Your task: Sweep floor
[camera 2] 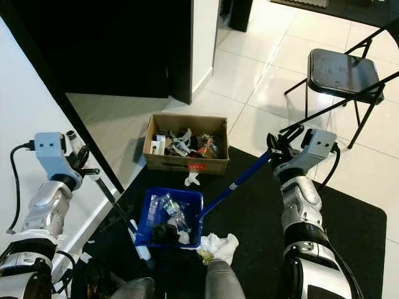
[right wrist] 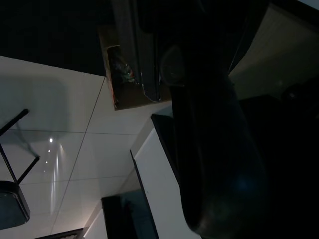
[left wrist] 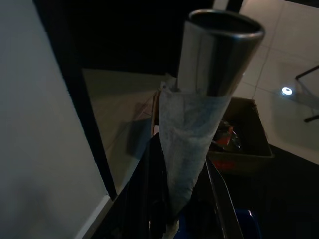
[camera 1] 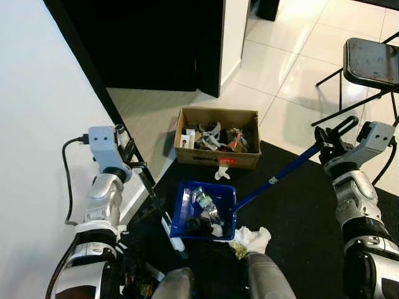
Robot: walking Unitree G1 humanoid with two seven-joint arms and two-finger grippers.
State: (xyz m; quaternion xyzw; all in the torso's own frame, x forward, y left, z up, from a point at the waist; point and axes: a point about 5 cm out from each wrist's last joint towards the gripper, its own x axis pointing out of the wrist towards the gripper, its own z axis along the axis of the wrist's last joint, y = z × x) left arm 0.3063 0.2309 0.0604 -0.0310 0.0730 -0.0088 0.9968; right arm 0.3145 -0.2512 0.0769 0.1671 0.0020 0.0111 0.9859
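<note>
already the blue dustpan (camera 1: 206, 212) sits heaped with crumpled litter (camera 1: 207, 208).

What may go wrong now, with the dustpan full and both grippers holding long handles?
1. The blue dustpan is loaded with trash; the right gripper holds it only by the far end of the handle, so tilting may spill it.
2. Crumpled white paper lies beside the pan, not in it, and may be left behind.
3. The left gripper holds the broom close to the wall.
</note>
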